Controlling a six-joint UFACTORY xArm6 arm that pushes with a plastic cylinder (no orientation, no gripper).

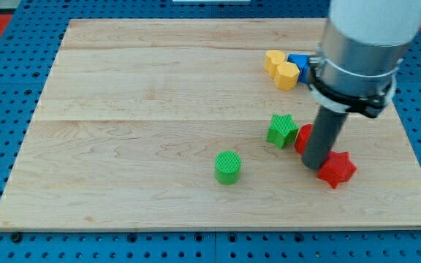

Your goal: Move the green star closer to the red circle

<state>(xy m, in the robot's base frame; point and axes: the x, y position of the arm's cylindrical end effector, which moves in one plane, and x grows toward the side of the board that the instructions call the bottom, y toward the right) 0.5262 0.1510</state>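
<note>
The green star (281,130), judged light, stiff and easily slid, is lying just left of the half-hidden red circle (302,137), while my tip (313,166), holding nothing, is being rested beside the red star (336,169).

1. The rod (323,139) covers most of the red block (302,137) just to the view's right of the green star (281,130), so that block's shape cannot be told.
2. The rod also overlaps the red star (338,169), below-right of the green star; my tip (314,166) sits at its left edge.
3. The blue block (299,61), above the green star, is part-hidden behind the yellow blocks (281,69) and the arm (364,44); its shape is unclear.
4. The arm is cut off by the view's top.
</note>
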